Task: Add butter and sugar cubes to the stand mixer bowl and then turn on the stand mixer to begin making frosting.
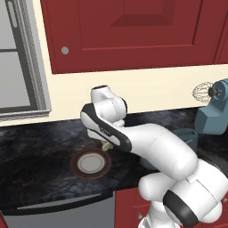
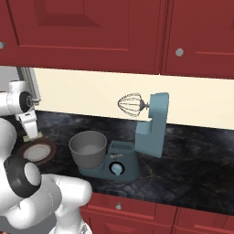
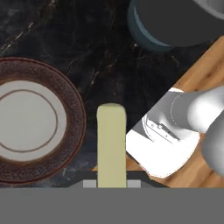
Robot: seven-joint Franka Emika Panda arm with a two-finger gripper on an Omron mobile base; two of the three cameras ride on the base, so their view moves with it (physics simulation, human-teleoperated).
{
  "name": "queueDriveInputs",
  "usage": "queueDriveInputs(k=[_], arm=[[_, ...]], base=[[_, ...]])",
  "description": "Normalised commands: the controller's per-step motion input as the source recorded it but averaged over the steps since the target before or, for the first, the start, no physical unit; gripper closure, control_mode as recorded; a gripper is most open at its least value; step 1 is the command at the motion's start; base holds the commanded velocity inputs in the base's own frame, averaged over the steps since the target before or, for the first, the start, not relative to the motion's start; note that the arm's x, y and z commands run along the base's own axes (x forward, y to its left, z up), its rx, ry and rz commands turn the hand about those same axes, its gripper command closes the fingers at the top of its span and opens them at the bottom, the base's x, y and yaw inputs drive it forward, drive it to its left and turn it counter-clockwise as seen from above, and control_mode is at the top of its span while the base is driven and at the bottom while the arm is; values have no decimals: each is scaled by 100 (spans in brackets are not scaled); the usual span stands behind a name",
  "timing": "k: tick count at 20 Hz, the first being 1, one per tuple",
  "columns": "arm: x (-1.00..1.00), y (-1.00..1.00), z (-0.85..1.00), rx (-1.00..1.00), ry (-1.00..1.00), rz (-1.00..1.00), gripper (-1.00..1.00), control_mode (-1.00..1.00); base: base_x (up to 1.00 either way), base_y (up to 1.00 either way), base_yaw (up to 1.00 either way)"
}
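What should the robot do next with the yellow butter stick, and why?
Probably carry it sideways toward the stand mixer bowl. The gripper is shut on the butter, lifted above the counter beside the plate, and the bowl looks empty.

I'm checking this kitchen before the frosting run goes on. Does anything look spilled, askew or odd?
Nothing stands out. The butter sits straight in the gripper above the counter beside the plate. The stand mixer has its head tilted back, and the stand mixer bowl sits upright on its base.
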Motion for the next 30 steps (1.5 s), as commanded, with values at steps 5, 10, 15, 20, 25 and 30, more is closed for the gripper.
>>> queueDriveInputs(k=[5, 10, 15, 20, 25, 30], arm=[[-20, -43, 17, 0, 0, -5, 100, -100], [-9, -44, 21, 0, 2, -5, 100, -100], [-8, -45, 21, 0, 0, -4, 100, -100], [-9, -43, 25, 0, 0, -5, 100, -100], [-7, -44, 13, 0, 0, -6, 100, -100], [0, -37, -13, -1, -11, -1, 100, -100]], base=[[0, 0, 0], [0, 0, 0], [0, 0, 0], [0, 0, 0], [0, 0, 0], [0, 0, 0]])
